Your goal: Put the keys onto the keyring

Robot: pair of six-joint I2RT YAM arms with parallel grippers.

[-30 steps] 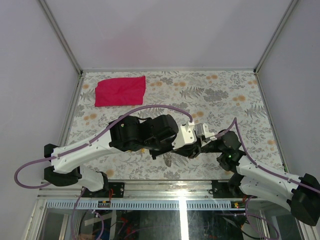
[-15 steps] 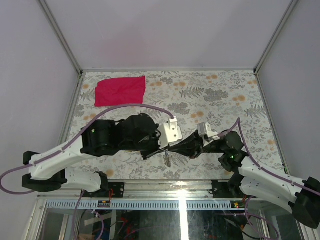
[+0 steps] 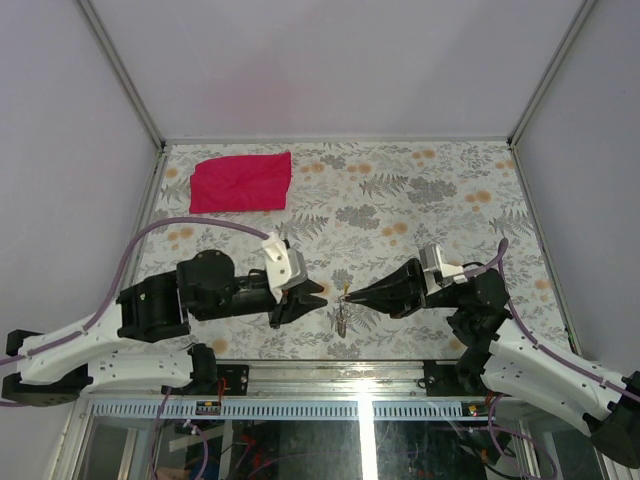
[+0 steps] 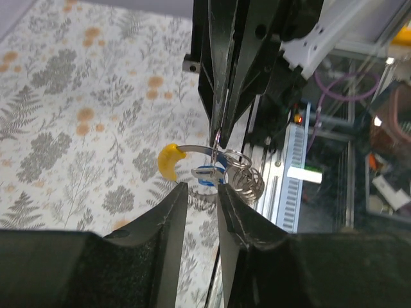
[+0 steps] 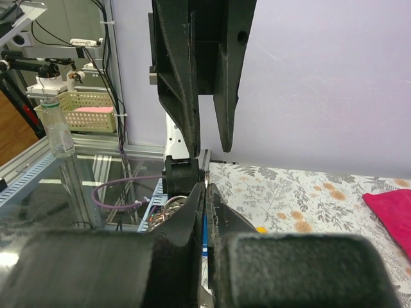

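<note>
My right gripper pinches the keyring, keys dangling under it, left gripper narrowly parted, empty, just beside it.

Narrow gap between left gripper and right gripper, keyring there.

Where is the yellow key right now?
In the left wrist view, the yellow key sits just below the tips of the right gripper, beside the blue key and just beyond the left gripper.
</note>
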